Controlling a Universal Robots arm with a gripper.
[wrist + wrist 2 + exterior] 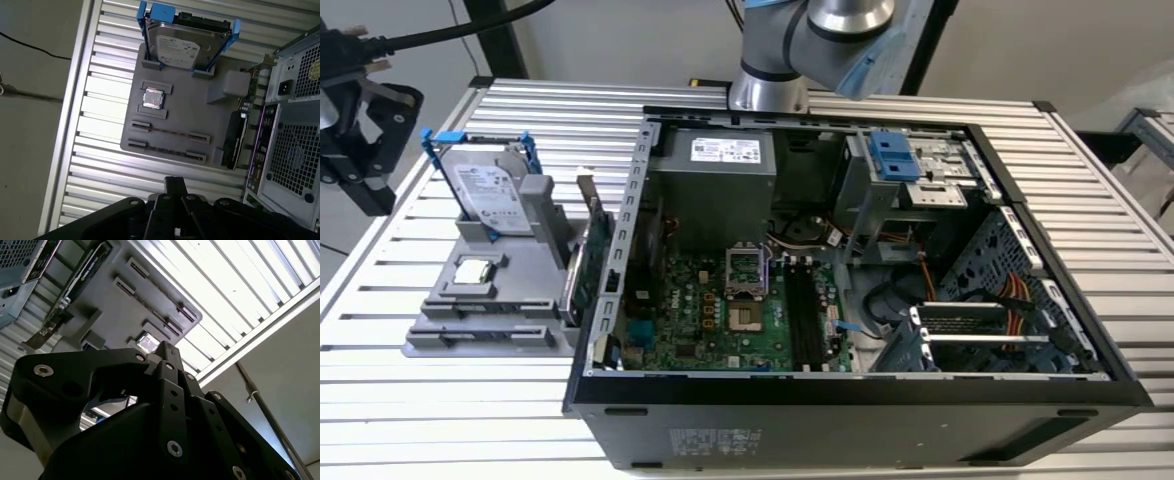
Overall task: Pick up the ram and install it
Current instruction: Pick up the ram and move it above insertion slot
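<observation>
The ram [170,132] stands on edge in the grey holder [200,107], showing as a thin dark line between two grey clips. A second thin line like it [167,150] runs parallel beside it. My black gripper [175,184] hovers above the table's outer edge, short of the holder and apart from the ram. Its fingers are pressed together with nothing between them. In the exterior view the gripper [371,195] hangs at the far left, beyond the holder [447,345]. The black motherboard slots [803,320] lie inside the open computer case [854,395].
On the holder also stand a silver hard drive in a blue frame [180,42], a small square chip [153,98] and a green card with a metal bracket [594,260]. The case wall rises right next to the holder. The slatted table [400,400] ends just left of the holder.
</observation>
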